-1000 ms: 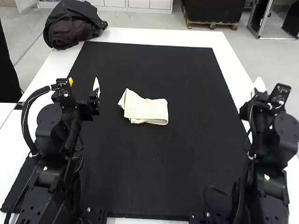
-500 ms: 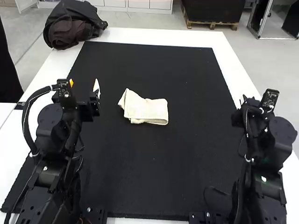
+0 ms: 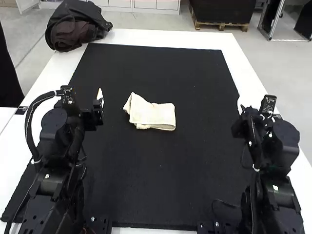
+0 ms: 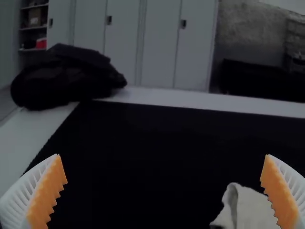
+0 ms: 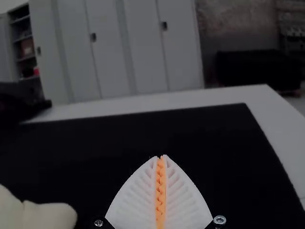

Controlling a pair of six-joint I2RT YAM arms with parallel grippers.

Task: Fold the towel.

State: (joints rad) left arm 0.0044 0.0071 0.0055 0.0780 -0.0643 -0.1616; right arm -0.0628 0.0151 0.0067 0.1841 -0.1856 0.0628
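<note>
And here it is, the cream cloth towel (image 3: 152, 114), folded into a small oblong, layered edges along its near side, its left end skewed and poking toward the far edge. It lies on the black rectangular mat (image 3: 161, 185), near the middle, a touch toward the mat's left edge. Just to the left, well apart from the cloth, the left gripper (image 3: 87, 90) hovers over the mat near its left edge, jaws spread wide, orange pads (image 4: 47, 193) facing each other, gripping nothing. Across to the right, the right gripper (image 3: 240, 103) is by the mat's right edge, its jaws closed pad to pad, empty. Beneath it all, the white smooth surface (image 3: 165, 38) borders the mat, and at its far left corner sits a black and maroon cloth bundle (image 3: 73, 25), heaped up.
</note>
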